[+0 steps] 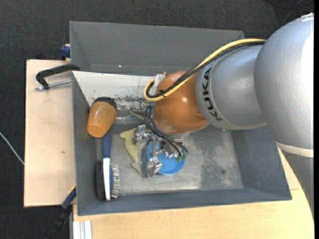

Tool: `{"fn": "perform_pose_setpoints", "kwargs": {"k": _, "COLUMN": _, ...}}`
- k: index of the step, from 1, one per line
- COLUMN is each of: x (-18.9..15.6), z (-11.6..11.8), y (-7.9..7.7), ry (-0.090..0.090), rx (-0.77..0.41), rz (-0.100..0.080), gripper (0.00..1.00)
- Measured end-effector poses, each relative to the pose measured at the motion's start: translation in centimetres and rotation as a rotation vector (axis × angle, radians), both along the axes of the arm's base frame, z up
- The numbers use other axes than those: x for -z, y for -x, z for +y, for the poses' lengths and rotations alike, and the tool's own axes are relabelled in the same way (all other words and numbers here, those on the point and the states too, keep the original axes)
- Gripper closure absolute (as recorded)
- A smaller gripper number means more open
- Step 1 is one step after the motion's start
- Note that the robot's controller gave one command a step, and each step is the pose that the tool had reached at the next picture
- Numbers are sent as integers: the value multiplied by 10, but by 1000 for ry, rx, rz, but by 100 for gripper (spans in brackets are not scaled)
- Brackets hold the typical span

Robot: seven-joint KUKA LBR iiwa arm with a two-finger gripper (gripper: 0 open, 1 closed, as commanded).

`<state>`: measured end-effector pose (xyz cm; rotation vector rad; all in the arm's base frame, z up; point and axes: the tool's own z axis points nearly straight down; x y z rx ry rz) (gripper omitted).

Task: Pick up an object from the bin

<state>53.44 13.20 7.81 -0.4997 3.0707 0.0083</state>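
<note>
My gripper [149, 159] hangs low in the middle of the bin, under the arm's orange cover. Its metal tip is right over the left edge of a blue round disc [171, 166] that lies on the bin floor. A pale yellow, crumpled soft thing [130, 142] lies just left of the gripper and touches or nearly touches it. Whether anything is held is hidden by the gripper's own body.
An orange plastic cup [101, 117] lies on its side at the left wall. A brush with a blue handle and a black bristled head [105, 176] lies along the front left wall. The arm covers the bin's back right.
</note>
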Motion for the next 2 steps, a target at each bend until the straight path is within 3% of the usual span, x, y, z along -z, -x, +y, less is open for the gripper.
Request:
{"fn": "perform_pose_setpoints", "kwargs": {"k": 1, "x": -3, "z": 1, "y": -2, "ry": -4, "rx": 1, "rz": -8, "gripper": 100}}
{"fn": "perform_pose_setpoints", "kwargs": {"k": 2, "x": -165, "z": -17, "y": -20, "ry": 11, "rx": -218, "rz": 13, "gripper": 100}}
